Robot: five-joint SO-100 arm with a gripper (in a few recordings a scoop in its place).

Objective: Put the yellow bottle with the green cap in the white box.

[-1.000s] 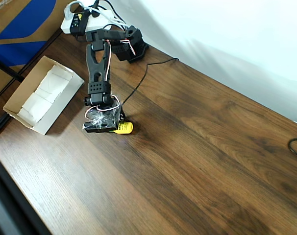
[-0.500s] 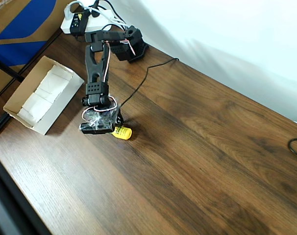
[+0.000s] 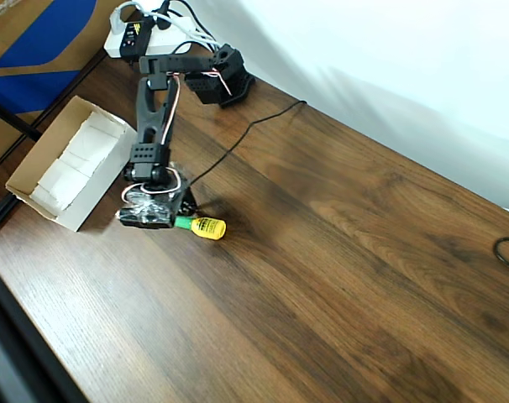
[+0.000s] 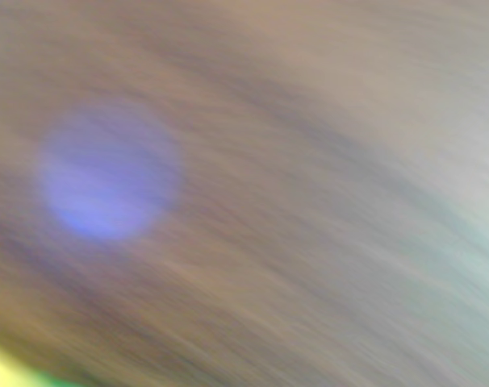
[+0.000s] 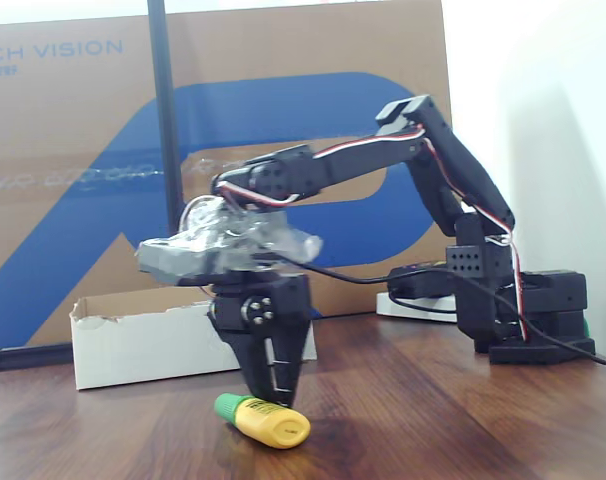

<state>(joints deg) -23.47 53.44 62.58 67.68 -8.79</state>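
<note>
- The yellow bottle with the green cap (image 3: 206, 227) is seen lying on its side on the wooden table (image 3: 338, 277), cap end turned toward the gripper in the overhead view
- In the fixed view the bottle (image 5: 266, 421) is shown resting on the table surface, cap to the left
- The gripper (image 5: 267, 385) is positioned directly above and just behind the bottle, fingers pointed down; whether the tips touch the bottle cannot be told
- The state of the jaws cannot be told: the fingers appear close together, but the gap is not resolved in any view
- The white box (image 3: 34, 195) is located at the left of the overhead view, well apart from the bottle
- The wrist view is blurred; a yellow and green patch is registered at its lower left corner
</note>
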